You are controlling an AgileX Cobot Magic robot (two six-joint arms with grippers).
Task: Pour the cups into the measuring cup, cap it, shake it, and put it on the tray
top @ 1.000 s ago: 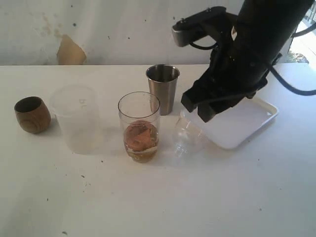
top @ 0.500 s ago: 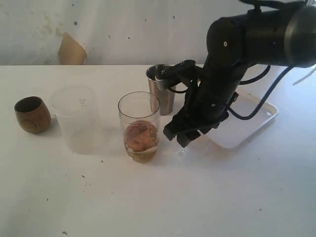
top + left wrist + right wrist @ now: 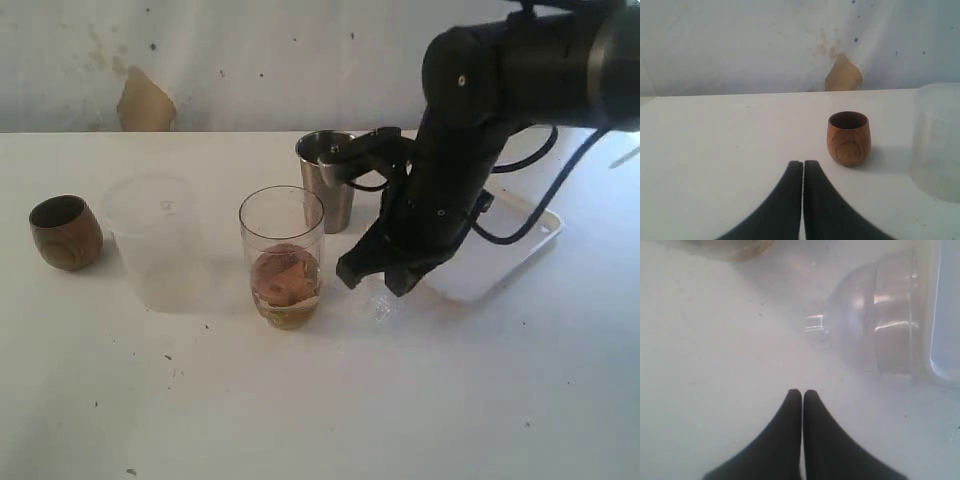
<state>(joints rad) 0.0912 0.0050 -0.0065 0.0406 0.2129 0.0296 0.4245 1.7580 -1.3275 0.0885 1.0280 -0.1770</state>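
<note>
My right gripper [image 3: 802, 392] is clenched on nothing. Just past its tips the clear cap [image 3: 875, 325] lies on its side beside the tray [image 3: 946, 315]. Farther off, the measuring cup [image 3: 281, 255] holds brown contents, uncapped. My left gripper [image 3: 803, 163] is pinched shut and empty, with the wooden cup [image 3: 848, 138] ahead. Capping, shaking and traying are left, I judge.

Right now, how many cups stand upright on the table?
4: the wooden cup far left, the frosted cup next to it, the clear tumbler at centre, the steel tumbler behind that. The arm could hide more.
</note>
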